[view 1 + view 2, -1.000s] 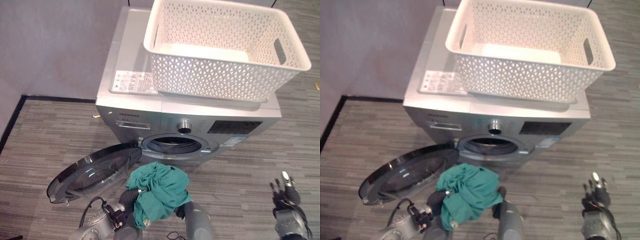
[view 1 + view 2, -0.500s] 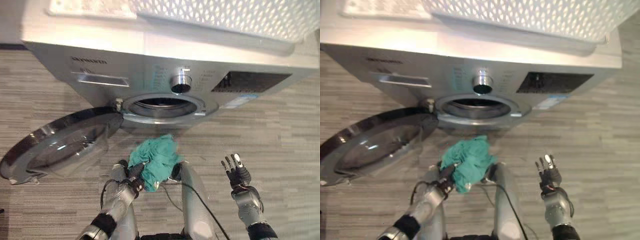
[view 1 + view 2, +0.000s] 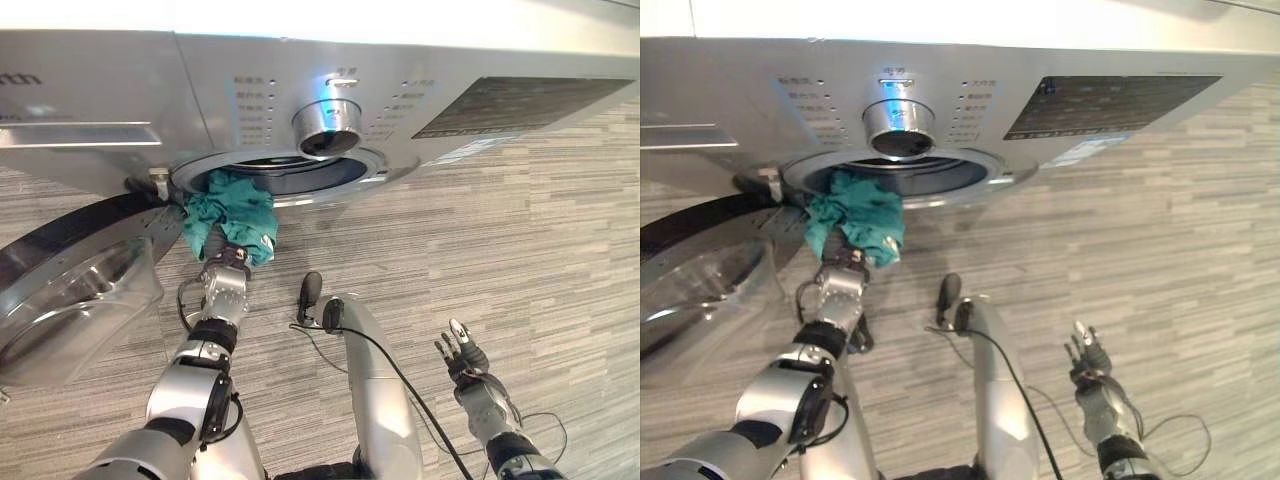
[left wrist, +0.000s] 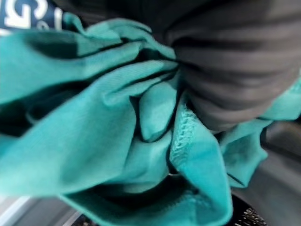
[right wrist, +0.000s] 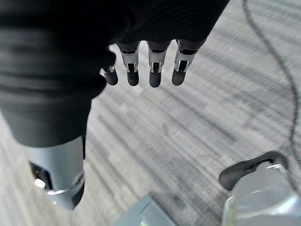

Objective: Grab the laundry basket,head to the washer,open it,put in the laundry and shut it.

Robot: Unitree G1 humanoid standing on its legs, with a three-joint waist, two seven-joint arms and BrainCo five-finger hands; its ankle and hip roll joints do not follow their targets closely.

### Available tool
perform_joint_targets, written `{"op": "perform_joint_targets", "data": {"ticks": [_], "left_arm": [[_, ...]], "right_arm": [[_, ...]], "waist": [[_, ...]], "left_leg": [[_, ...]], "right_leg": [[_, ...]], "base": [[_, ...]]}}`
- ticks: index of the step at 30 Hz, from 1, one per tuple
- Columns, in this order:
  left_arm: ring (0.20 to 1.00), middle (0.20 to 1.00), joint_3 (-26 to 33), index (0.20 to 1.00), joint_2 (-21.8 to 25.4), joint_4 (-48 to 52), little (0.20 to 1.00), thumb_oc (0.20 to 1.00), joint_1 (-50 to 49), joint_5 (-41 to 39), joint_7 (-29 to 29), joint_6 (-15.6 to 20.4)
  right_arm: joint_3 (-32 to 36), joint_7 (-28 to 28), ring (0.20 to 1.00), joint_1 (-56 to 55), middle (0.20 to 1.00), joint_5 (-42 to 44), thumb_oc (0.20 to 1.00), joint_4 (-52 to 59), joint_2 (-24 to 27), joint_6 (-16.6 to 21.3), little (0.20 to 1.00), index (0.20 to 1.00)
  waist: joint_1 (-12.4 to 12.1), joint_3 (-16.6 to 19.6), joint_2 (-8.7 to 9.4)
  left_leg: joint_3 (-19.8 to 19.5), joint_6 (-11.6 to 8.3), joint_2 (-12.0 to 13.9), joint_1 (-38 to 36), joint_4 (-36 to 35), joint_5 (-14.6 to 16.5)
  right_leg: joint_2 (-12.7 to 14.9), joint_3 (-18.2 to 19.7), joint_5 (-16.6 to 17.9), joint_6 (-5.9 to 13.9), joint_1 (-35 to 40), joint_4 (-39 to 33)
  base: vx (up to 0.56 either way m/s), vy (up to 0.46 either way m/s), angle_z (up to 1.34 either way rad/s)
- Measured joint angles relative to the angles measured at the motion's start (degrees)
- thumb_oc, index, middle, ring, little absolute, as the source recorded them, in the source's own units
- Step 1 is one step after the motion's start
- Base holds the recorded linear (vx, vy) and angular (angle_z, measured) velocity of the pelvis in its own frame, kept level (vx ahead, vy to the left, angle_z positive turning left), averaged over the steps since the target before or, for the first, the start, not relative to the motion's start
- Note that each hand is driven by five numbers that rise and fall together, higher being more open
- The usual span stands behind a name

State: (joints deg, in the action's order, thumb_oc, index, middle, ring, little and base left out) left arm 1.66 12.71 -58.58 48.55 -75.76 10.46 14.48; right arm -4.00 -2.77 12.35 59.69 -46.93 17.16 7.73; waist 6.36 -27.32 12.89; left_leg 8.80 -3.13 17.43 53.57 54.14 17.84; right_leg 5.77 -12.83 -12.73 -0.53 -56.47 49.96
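The silver washer stands with its round door swung open to the left and its drum opening uncovered. A bunched teal garment lies over the left part of the opening's lower rim, its top just inside. My left hand is right under it, shut on the cloth; in the left wrist view the teal garment folds tightly against the dark ribbed cover. My right hand hangs low at the right above the floor, fingers straight and holding nothing.
A chrome dial and a dark display panel sit above the opening. The open door takes up the room to the left of my left arm. Grey striped floor stretches out in front of the washer and to the right.
The camera has dropped and come much closer to the washer's front. My left hand has carried the teal garment down and forward to the drum opening's rim. The right hand stays low.
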Motion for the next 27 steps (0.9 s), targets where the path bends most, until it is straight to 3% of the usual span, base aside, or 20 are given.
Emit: {"op": "perform_joint_targets", "data": {"ticks": [3, 6, 12, 15, 17, 21, 25, 26, 27], "left_arm": [[0.2, 0.2, 2.14, 0.2, 3.37, -5.99, 0.2, 0.2, 3.32, -1.02, 1.15, -0.37], [0.2, 0.2, 2.1, 0.2, 4.8, -8.52, 0.2, 0.2, 6.18, -4.62, 4.06, -0.36], [0.2, 0.2, -0.74, 0.2, 5.58, -9.85, 0.2, 0.2, 10.19, -7.05, 7.03, 0.25], [0.2, 0.2, -2.99, 0.2, 5.68, -9.83, 0.2, 0.2, 12.12, -6.95, 7.11, 1.7], [0.2, 0.2, -2.97, 0.2, 5.93, -9.76, 0.2, 0.2, 13.2, -6.4, 7.12, 3.11], [0.2, 0.2, -2.22, 0.2, 6.91, -9.17, 0.2, 0.2, 14.6, -6.49, 7.14, 6.33], [0.2, 0.2, -1.88, 0.2, 6.62, -6.09, 0.2, 0.2, 14.58, -9.3, 7.38, 7.27], [0.2, 0.2, -1.86, 0.2, 6.41, -4.44, 0.2, 0.2, 14.37, -9.85, 7.38, 8.33], [0.2, 0.2, -1.61, 0.2, 6.05, -3.47, 0.2, 0.2, 14.33, -9.91, 7.41, 9.4]], "right_arm": [[-3.08, -0.37, 1.0, 0.18, 1.0, -2.13, 1.0, 4.05, 0.57, -0.02, 1.0, 1.0], [-2.87, -0.52, 1.0, 2.18, 1.0, -2.05, 1.0, 2.66, 0.74, 0.13, 1.0, 1.0], [-3.34, -1.54, 1.0, -2.22, 1.0, -2.68, 1.0, 6.96, 1.86, 0.46, 1.0, 1.0], [-3.33, -1.63, 1.0, -4.17, 1.0, -2.66, 1.0, 8.04, 1.88, 0.61, 1.0, 1.0], [-3.45, -1.39, 1.0, -4.29, 1.0, -2.67, 1.0, 8.17, 1.84, 0.63, 1.0, 1.0], [-4.93, -1.17, 1.0, -4.57, 1.0, -2.7, 1.0, 10.77, 1.84, 0.97, 1.0, 1.0], [-5.14, -1.11, 1.0, -5.48, 1.0, -3.87, 1.0, 9.59, 1.62, 1.08, 1.0, 1.0], [-5.04, -1.1, 1.0, -5.38, 1.0, -4.29, 1.0, 9.7, 1.81, 1.29, 1.0, 1.0], [-5.2, -1.12, 1.0, -5.29, 1.0, -4.35, 1.0, 10.0, 1.95, 1.32, 1.0, 1.0]], "waist": [[1.3, 2.01, 2.42], [1.51, 2.95, 3.22], [1.73, 5.11, 2.38], [2.14, 5.19, 2.22], [2.3, 5.19, 2.2], [3.13, 5.13, 2.12], [3.71, 5.06, 2.1], [3.62, 4.93, 1.96], [3.12, 4.2, 1.48]], "left_leg": [[-0.03, -0.2, 0.8, 1.58, 0.07, -0.11], [0.58, -0.73, 1.5, 1.72, -0.4, -0.43], [-0.98, -0.87, 1.9, 7.18, 0.68, -0.42], [-2.65, -1.02, 0.52, 9.74, -0.45, -0.5], [-2.34, -0.93, 0.34, 11.06, -1.04, -1.16], [-1.67, -0.9, 0.1, 12.44, -3.25, -1.16], [-0.67, -0.54, -0.11, 13.15, -1.88, -1.19], [-0.53, 0.95, -0.16, 12.61, 1.35, -0.5], [-0.28, 1.05, 0.53, 10.18, -0.13, 1.38]], "right_leg": [[-0.87, -0.14, 0.71, -0.83, -1.55, -0.67], [-2.04, 0.6, 2.11, -0.78, -2.1, -2.32], [-2.29, -0.17, 2.85, -0.32, -6.33, -2.4], [-1.68, -1.34, 3.53, 0.54, -7.61, -4.42], [-1.68, -1.4, 5.13, 0.64, -8.86, -6.15], [-2.0, -2.01, 6.87, 3.25, -9.71, -11.78], [-1.67, -1.83, 7.44, 3.93, -10.2, -13.29], [-1.76, -1.87, 7.49, 4.38, -10.57, -14.28], [-2.11, -1.91, 6.81, 4.63, -10.95, -12.36]], "base": [[0.01, 0.029, -0.16], [0.01, -0.009, -0.2], [0.03, -0.045, -0.04], [-0.03, 0.02, 0.09], [-0.06, 0.035, -0.17], [-0.04, 0.02, -0.33], [0.01, -0.017, -0.05], [0.01, -0.01, -0.18], [0.02, -0.012, -0.04]]}}
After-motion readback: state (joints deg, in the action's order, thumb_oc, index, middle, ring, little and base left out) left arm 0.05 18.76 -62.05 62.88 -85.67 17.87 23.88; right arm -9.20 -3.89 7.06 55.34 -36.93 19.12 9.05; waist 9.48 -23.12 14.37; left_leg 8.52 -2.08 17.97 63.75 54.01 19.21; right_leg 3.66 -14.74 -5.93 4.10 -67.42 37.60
